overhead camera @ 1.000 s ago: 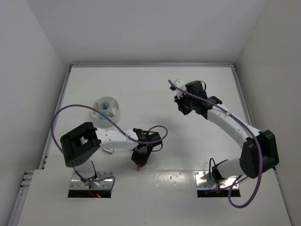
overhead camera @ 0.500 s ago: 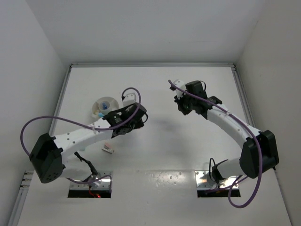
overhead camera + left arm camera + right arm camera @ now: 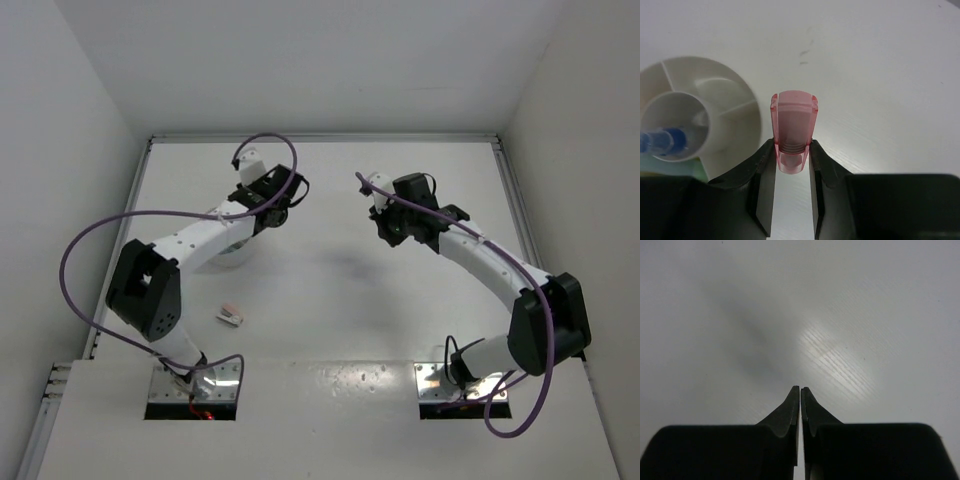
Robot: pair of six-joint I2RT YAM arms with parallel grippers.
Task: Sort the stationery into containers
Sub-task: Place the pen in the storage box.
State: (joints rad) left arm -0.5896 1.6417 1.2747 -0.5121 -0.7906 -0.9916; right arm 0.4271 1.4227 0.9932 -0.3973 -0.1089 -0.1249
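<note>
Left wrist: my left claw (image 3: pixel 791 146) clamps a translucent pink plastic cap (image 3: pixel 793 117) just beside the white divided bowl (image 3: pixel 749 107)'s rim; right claw (image 3: pixel 800 389) pinched closed above the table (image 3: pixel 865 315).

Plain white walls (image 3: pixel 300 60) enclose a white table (image 3: pixel 340 290), seemingly evenly lit.

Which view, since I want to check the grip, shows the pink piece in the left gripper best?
The left wrist view: the pink piece fills the middle, pinched at its lower end by the left gripper. In the top view it is hidden under the left arm. The right wrist view shows only the shut right gripper and table.
</note>
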